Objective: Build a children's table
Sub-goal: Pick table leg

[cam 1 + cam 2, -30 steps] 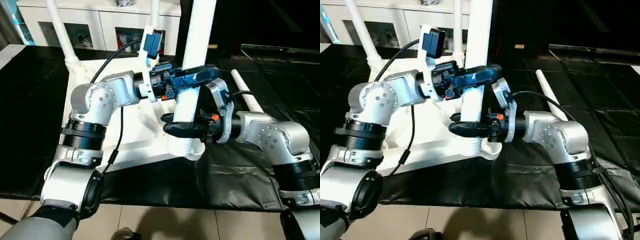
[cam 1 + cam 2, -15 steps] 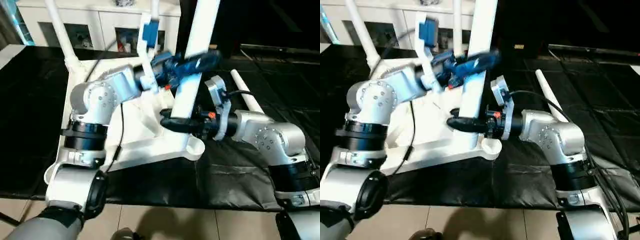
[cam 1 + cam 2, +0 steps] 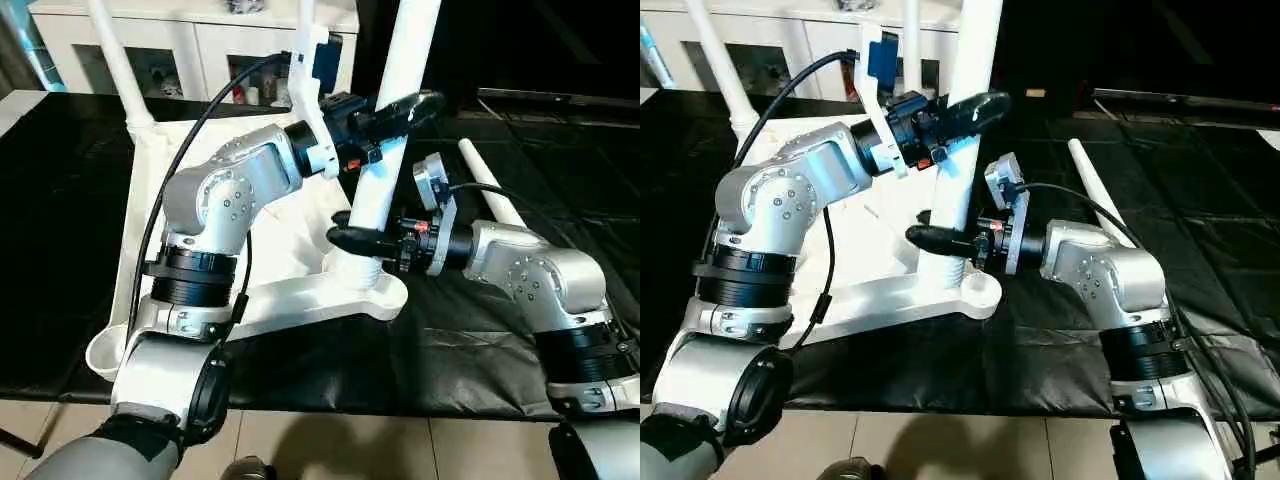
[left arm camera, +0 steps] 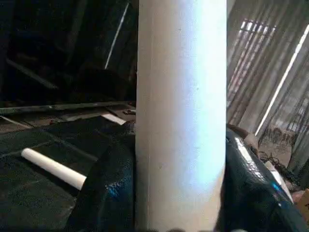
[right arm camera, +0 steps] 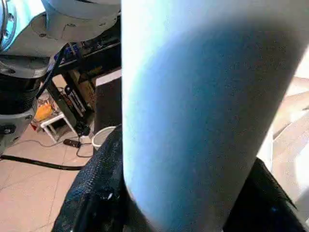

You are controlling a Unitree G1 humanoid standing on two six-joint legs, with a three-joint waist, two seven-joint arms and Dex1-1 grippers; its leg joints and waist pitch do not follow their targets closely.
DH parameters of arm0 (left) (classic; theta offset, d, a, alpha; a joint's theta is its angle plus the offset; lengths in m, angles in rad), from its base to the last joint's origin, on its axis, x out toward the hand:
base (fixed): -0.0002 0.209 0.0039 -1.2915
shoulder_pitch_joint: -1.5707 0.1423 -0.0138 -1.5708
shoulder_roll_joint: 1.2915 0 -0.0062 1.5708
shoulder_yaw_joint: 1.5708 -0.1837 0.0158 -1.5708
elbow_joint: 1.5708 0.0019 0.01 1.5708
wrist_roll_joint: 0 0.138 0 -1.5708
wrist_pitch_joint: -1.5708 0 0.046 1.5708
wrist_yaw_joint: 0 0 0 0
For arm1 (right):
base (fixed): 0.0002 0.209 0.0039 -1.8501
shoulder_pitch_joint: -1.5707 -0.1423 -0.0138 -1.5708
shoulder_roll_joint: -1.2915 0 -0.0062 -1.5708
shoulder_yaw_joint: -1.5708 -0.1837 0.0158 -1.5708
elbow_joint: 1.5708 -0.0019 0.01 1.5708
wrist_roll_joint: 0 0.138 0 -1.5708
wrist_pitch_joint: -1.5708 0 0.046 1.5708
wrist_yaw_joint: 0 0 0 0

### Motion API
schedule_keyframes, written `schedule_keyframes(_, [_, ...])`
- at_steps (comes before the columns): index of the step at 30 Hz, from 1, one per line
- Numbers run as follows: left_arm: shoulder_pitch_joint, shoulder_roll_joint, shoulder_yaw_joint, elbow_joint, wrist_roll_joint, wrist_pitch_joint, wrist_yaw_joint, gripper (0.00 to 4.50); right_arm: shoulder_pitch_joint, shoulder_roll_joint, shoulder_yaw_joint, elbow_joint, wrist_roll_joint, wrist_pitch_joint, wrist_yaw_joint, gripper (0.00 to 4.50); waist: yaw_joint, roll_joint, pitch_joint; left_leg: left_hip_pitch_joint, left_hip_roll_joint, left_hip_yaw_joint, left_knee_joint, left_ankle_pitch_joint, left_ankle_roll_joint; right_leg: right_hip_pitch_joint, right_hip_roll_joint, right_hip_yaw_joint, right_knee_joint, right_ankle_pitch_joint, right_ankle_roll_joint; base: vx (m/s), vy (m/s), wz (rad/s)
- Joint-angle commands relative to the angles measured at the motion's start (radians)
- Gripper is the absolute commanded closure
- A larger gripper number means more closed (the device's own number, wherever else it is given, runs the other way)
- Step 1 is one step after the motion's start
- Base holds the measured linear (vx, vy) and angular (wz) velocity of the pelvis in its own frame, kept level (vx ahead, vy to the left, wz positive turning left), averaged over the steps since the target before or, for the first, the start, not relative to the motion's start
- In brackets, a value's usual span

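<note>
No writing readable; long white tapered plastic leg (image 3: 385, 150) is held near-upright beside the corner socket (image 3: 378, 292), left gripper (image 3: 392, 112) and right gripper (image 3: 352, 240) both clamped on it

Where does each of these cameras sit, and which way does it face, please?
Left eye view: on the head, looking forward and down at the upturned table top; both silver forearms show.
Right eye view: beside it, same scene, spare leg lying on the black mat.
Left wrist view: on the left wrist, along the left pincer, closed on the upright leg.
Right wrist view: on the right wrist, along the right pincer, closed on that leg.
Shared: all four show the upright leg.
</note>
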Motion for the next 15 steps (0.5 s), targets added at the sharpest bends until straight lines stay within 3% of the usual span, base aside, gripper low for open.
schedule_keyframes(1, [-0.001,0.004,0.010,0.002,0.029,-0.022,0.042,2.69,-0.021,0.008,0.032,-0.022,-0.018,-0.024,-0.004,2.19,0.001,-0.013,-0.089,0.022,0.064,-0.032,-0.055,-0.063,0.045,0.059,-0.103,0.058,-0.069,-0.170,-0.166,0.000,0.000,0.00])
schedule_keyframes(6, [-0.010,0.027,-0.005,0.006,0.045,-0.025,0.029,2.69,-0.041,0.001,0.017,-0.006,0.005,0.002,0.014,1.51,0.001,-0.014,-0.089,0.022,0.064,-0.032,-0.055,-0.061,0.044,0.059,-0.103,0.059,-0.067,-0.160,-0.167,0.000,0.000,0.00])
schedule_keyframes(15, [-0.011,0.035,-0.017,-0.019,0.015,0.004,-0.015,2.69,-0.067,-0.020,-0.010,0.036,0.053,0.072,0.062,1.36,0.003,-0.012,-0.090,0.023,0.065,-0.032,-0.054,-0.061,0.043,0.059,-0.104,0.059,-0.065,-0.146,-0.176,0.000,0.000,0.00])
